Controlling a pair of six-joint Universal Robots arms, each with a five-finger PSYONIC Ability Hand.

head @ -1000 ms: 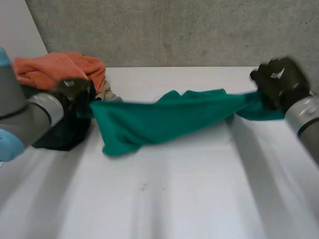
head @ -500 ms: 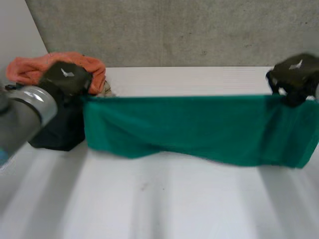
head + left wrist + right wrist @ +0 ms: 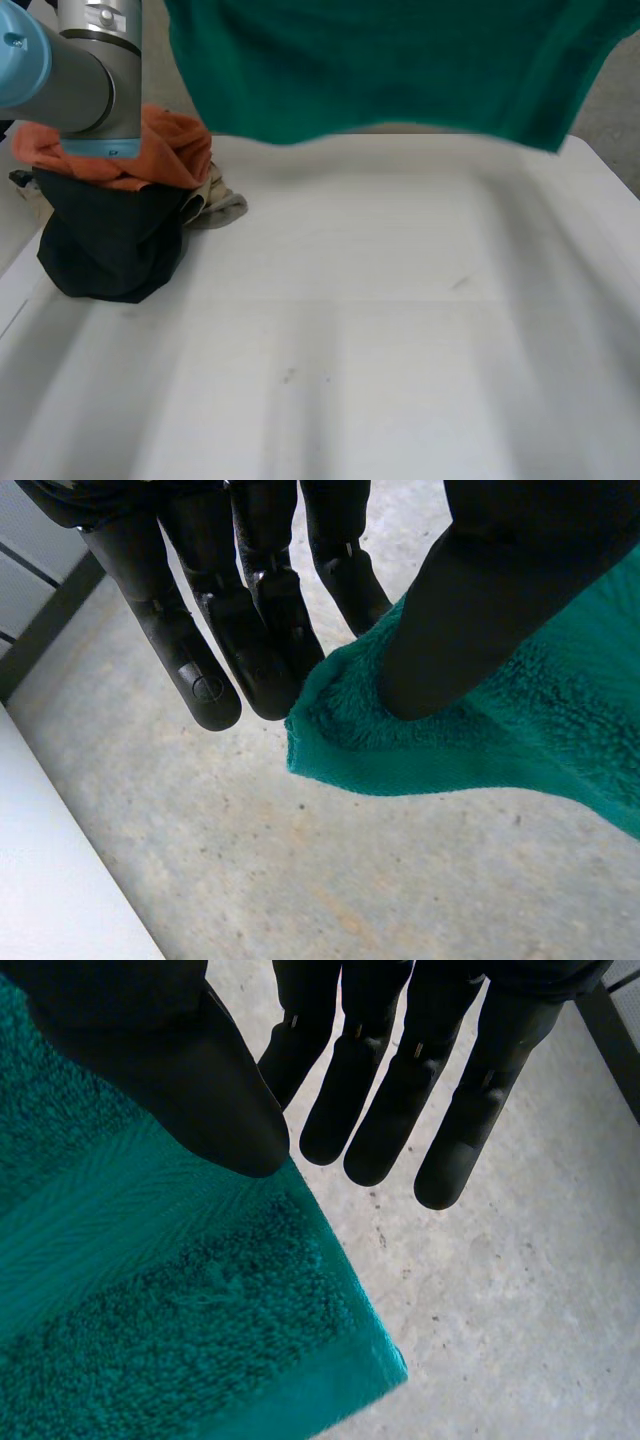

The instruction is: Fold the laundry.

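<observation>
At the upper corners of the cloth: left hand [image 3: 250,630] pinches one corner of the green towel [image 3: 500,750] between thumb and straight fingers. The right hand [image 3: 380,1090] clamps the opposite corner the same way, with its thumb on the woven band. Since half a second ago the green towel has gone from stretched low over the counter [image 3: 380,330] to hoisted high. It is now spread wide and flat, and its lower edge hangs well clear of the surface. Judgement: the shake-out is done, and the cloth looks ready to be laid down flat for the first fold. The left arm [image 3: 90,70] now stands in front of the waiting pile, orange cloth [image 3: 165,150] on top of dark cloth [image 3: 110,245], which lies where it did.
</observation>
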